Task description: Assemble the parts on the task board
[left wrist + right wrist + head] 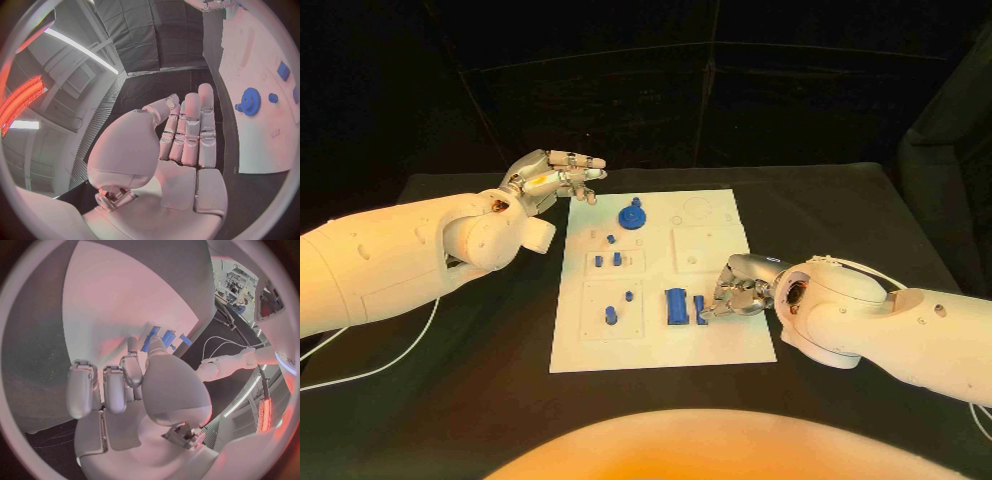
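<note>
— Task board (718,345) first: where does it sit, and what are the hands doing?

— The white plate lies in the middle of the black worktop (848,200). The right hand (740,290) is down at the board's right edge, fingers curled toward two upright blue blocks — a long blue bar (675,305) and a shorter blue piece (700,308) just beside it. Its fingertips are at the shorter piece, but whether they actually clamp it I cannot tell; the right wrist view only shows the fingers (115,390) bent over the plate with blue shapes past them.

— And the left hand?

— The left hand (560,180) is raised off the board's upper left corner, holding nothing. In the left wrist view its fingers (190,130) lie straight and side by side, with the thumb apart from them.

— What lies outward from there?

— Nearest the left hand, near the board's upper middle, is a blue gear (633,216) — a toothed disc, also plain in the left wrist view, with a small blue knob (273,98) beside it. Below it on the board's left half sit small blue pegs (607,258), then two slanted blue pieces (612,314) in a lower recess. The board's right upper half carries bare outlined recesses (701,248). A white cable (365,372) trails over the worktop under the left arm.
</note>
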